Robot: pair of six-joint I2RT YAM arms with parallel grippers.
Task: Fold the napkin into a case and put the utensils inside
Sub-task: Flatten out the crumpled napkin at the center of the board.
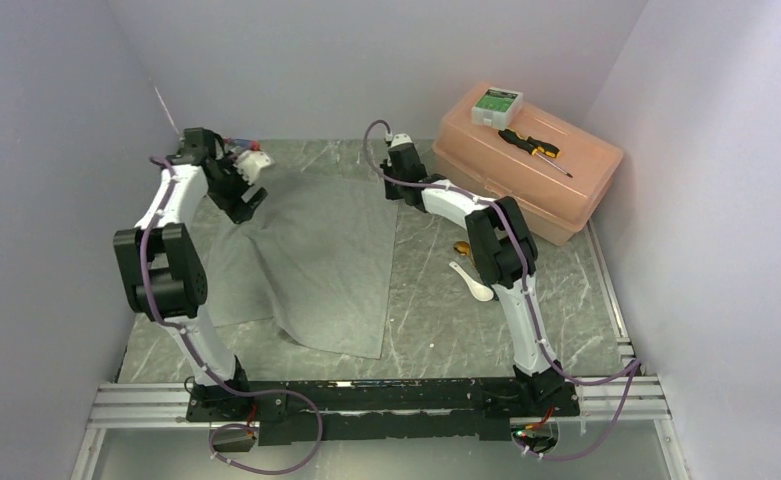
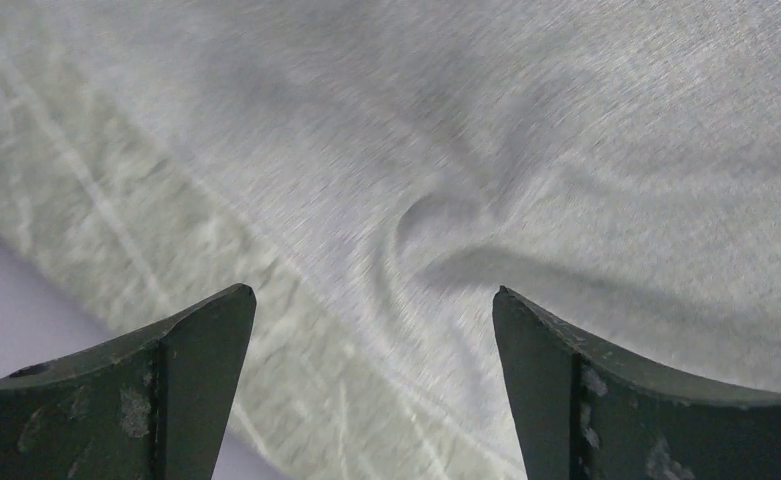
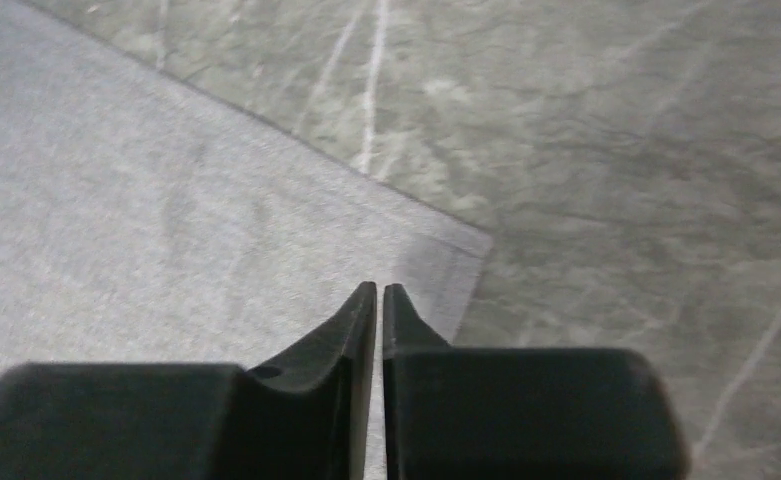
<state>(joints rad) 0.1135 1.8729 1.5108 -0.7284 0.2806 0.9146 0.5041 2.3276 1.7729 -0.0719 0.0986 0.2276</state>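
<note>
Mostly flat grey napkin (image 1: 316, 265), wrinkled; left hand (image 2: 374, 330) apart above it, right hand (image 3: 380, 300) together over corner.

Plain grey napkin (image 1: 316, 260), white-veined grey-green table (image 1: 436, 320), white spoon (image 1: 472, 282), translucent salmon-pink box (image 1: 541, 175)

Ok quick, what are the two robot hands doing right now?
Left gripper: open, above the napkin, holding nothing.
Right gripper: closed at the napkin's corner; whether it pinches cloth cannot be told.
</note>
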